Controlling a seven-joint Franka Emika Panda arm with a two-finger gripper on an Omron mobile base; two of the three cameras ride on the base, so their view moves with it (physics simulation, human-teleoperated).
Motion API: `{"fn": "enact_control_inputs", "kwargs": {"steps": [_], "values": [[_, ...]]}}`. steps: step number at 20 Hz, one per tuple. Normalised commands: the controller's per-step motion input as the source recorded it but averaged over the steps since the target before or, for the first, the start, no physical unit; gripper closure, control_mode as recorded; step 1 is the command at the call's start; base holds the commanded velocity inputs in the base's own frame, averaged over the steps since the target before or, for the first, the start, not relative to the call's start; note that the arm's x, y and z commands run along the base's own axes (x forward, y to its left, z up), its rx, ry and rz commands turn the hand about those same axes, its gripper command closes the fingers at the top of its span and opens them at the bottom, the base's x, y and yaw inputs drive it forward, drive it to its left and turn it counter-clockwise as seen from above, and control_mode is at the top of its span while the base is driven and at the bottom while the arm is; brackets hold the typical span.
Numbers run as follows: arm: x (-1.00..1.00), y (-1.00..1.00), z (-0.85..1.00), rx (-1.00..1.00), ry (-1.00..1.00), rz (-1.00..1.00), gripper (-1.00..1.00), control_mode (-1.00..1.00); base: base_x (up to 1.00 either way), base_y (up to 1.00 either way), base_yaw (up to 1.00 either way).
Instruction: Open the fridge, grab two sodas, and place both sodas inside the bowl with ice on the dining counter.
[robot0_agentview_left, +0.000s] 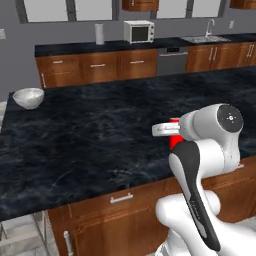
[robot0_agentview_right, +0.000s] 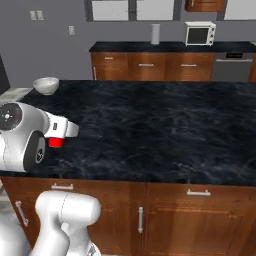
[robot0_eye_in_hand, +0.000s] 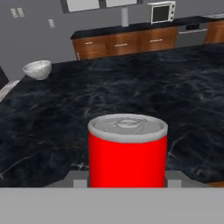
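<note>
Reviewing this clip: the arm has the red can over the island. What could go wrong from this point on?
1. The red can sits upright in the gripper, but how firmly is hard to judge; a fast swing could tip or drop it onto the dining counter.
2. The bowl is small and stands at the counter's far corner near the edge; a long reach could miss it or nudge it off.

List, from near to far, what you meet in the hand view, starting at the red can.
red can → black marbled dining counter → white bowl → base cabinets → microwave
</note>
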Motion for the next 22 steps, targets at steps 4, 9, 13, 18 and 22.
{"fn": "enact_control_inputs", "kwargs": {"steps": [4,9,13,18,22], "values": [[0.0,0.0,0.0,0.0,0.0,0.0,1.0,1.0,0.01,1.0,0.0],[0.0,0.0,0.0,0.0,0.0,0.0,1.0,1.0,0.11,1.0,-0.08],[0.0,0.0,0.0,0.0,0.0,0.0,1.0,1.0,0.15,1.0,-0.17],[0.0,0.0,0.0,0.0,0.0,0.0,1.0,1.0,0.17,1.0,-0.26],[0.0,0.0,0.0,0.0,0.0,0.0,1.0,1.0,0.17,0.97,-0.4]]}}
